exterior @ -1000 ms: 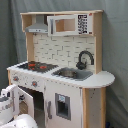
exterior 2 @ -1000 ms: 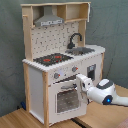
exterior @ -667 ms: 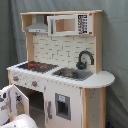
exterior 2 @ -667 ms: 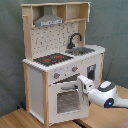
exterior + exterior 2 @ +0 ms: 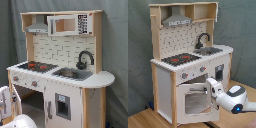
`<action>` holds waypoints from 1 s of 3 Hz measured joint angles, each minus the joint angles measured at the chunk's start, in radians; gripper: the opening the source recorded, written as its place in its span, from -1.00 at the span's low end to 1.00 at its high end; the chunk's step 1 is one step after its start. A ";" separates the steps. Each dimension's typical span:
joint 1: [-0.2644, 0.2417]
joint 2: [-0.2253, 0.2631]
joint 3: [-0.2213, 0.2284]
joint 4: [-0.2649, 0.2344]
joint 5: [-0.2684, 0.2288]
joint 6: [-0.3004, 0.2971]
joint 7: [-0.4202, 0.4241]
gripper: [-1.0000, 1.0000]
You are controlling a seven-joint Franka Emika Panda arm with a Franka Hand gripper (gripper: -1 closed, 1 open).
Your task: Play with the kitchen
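White Franka Panda arm with a rounded glossy shell (image 5: 235, 99): in the second exterior view it enters from the second exterior view's lower right, its wrist section angled up and toward the second exterior view's left. White gripper head (image 5: 212, 86): at the arm's tip, fingers not distinguishable. In the first exterior view, white arm parts (image 5: 11, 107) occupy the first exterior view's lower left corner.

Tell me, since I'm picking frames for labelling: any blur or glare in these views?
Both exterior views are soft, with no obvious glare. In the first exterior view the arm at lower left is smeared; in the second exterior view the kitchen is evenly lit and readable.
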 joint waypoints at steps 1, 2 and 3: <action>0.013 0.008 0.011 0.045 0.004 -0.088 -0.001 -1.00; 0.015 0.019 0.021 0.096 0.007 -0.173 -0.003 -1.00; 0.021 0.020 0.030 0.127 0.013 -0.260 -0.028 -1.00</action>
